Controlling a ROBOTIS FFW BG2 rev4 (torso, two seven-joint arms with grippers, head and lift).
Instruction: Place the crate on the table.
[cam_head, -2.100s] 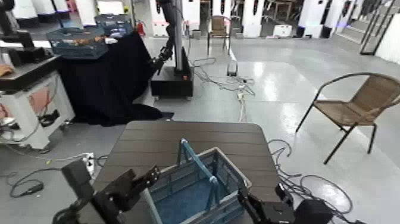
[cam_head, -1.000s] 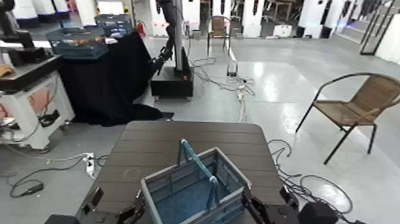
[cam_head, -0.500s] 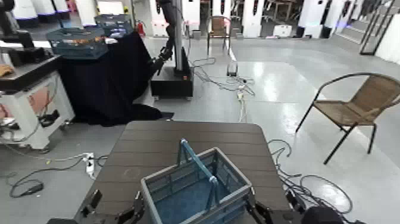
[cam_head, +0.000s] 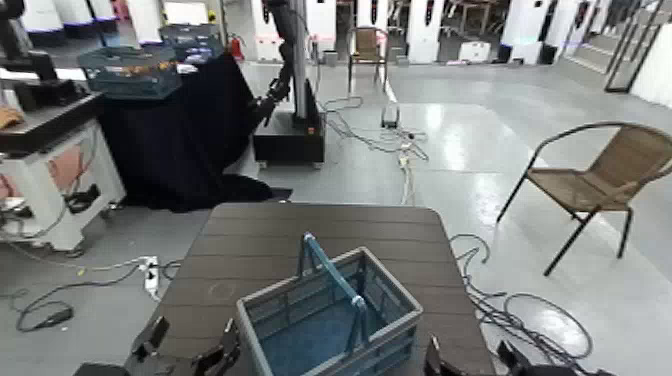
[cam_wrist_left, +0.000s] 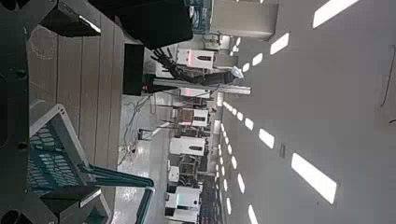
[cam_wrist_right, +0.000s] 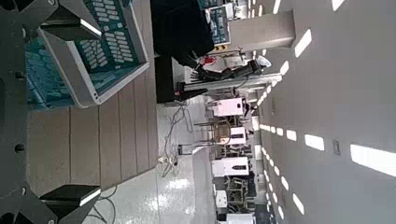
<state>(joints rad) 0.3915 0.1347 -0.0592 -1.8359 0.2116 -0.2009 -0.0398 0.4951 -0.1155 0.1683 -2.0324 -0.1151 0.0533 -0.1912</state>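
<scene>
The grey-blue crate (cam_head: 330, 318) stands on the near half of the dark brown slatted table (cam_head: 320, 232), its light-blue handle bar (cam_head: 330, 270) upright. My left gripper (cam_head: 195, 350) is low at the crate's left side, open and apart from it. My right gripper (cam_head: 470, 362) is low at the crate's right, open and empty. In the left wrist view the open gripper (cam_wrist_left: 93, 112) faces the table planks (cam_wrist_left: 79, 84), with the crate (cam_wrist_left: 51, 154) beside one finger. In the right wrist view the open gripper (cam_wrist_right: 93, 112) has the crate (cam_wrist_right: 89, 56) near one finger.
A black-draped table (cam_head: 175, 130) with dark teal crates (cam_head: 130, 70) stands at the far left. Another robot's base (cam_head: 290, 135) is behind it. A wicker chair (cam_head: 600, 175) stands on the right. Cables (cam_head: 500, 300) lie on the floor around the table.
Both grippers have drawn back and down from the crate's sides toward the near edge of the view. The crate has stayed in place on the table.
</scene>
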